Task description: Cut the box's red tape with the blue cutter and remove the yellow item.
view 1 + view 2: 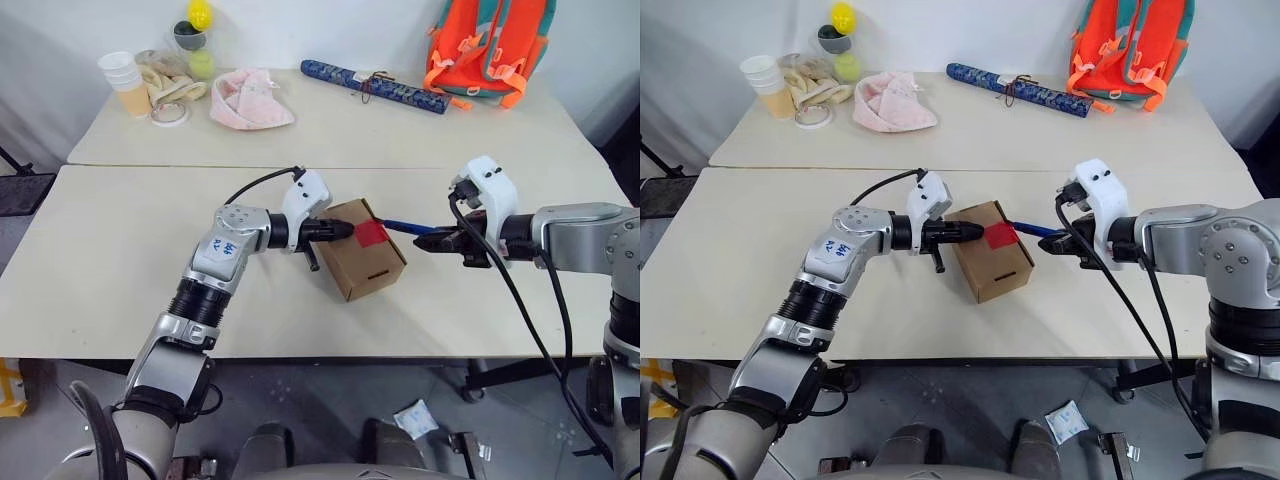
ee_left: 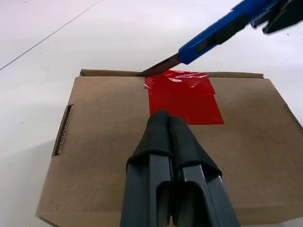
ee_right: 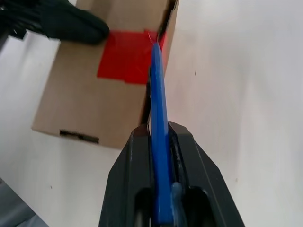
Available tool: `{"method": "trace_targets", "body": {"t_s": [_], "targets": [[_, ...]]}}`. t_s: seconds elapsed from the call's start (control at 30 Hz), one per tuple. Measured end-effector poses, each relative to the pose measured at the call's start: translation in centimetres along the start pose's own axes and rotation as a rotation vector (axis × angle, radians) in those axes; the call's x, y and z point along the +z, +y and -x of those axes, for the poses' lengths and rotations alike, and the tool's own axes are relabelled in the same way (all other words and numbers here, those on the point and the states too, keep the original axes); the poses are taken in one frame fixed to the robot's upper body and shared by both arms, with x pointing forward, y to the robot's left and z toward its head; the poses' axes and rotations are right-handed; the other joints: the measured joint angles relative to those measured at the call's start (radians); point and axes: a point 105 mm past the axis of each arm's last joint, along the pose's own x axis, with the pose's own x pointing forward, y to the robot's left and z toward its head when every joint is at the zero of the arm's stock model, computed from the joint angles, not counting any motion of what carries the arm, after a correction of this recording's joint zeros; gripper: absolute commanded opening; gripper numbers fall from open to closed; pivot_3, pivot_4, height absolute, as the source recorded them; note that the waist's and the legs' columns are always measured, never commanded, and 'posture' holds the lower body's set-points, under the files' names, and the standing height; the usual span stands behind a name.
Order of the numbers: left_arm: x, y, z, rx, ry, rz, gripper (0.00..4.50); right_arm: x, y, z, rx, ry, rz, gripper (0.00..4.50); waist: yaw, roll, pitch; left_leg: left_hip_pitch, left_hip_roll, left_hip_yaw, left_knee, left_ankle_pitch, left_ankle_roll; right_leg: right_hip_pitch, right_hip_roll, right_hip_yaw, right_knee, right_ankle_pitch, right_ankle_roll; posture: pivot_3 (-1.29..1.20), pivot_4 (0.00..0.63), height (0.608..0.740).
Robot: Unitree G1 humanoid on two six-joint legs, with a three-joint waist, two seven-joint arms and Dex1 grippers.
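Note:
The box point(image 1: 360, 262) is a small brown carton standing in the middle of the near table. The red tape point(image 2: 184, 97) lies across its top and over the edge on my right. My left gripper point(image 1: 345, 229) is shut, and its fingertips point(image 2: 164, 120) rest on the box top just short of the tape. My right gripper point(image 3: 161, 130) is shut on the blue cutter point(image 3: 158, 109). The cutter's blade tip touches the tape at the box's top edge. The yellow item is visible.
On the far table lie a long blue patterned roll point(image 1: 375, 85), an orange backpack point(image 1: 490, 45), a pink cloth point(image 1: 250, 100), stacked paper cups point(image 1: 125, 82), a tape ring point(image 1: 168, 114) and stacked balls point(image 1: 198, 40). A crumpled wrapper point(image 1: 415, 418) lies on the floor.

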Motion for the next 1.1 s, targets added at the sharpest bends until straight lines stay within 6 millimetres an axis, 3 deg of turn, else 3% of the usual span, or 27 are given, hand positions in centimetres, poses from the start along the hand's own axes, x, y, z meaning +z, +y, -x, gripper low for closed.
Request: {"method": "trace_targets", "body": {"t_s": [0.43, 1.1], "targets": [[0.0, -0.1, -0.1, 0.008, -0.002, 0.003, 0.00, -0.6, 0.1, 0.1, 0.022, 0.033, -0.038, 0.11, 0.001, 0.000, 0.000, 0.000, 0.000, 0.000, 0.001, 0.000, 0.000, 0.000, 0.000, 0.000, 0.000, 0.000, 0.000, 0.00, 0.150, 0.740], [0.0, -1.0, -0.7, 0.020, -0.021, -0.040, 0.00, 0.7, -0.5, -0.5, 0.032, 0.131, -0.175, 0.11, 0.003, 0.000, 0.000, 0.000, 0.000, 0.000, 0.002, 0.000, 0.000, 0.001, 0.000, 0.000, 0.000, 0.000, 0.000, 0.00, 0.150, 0.740]]}}
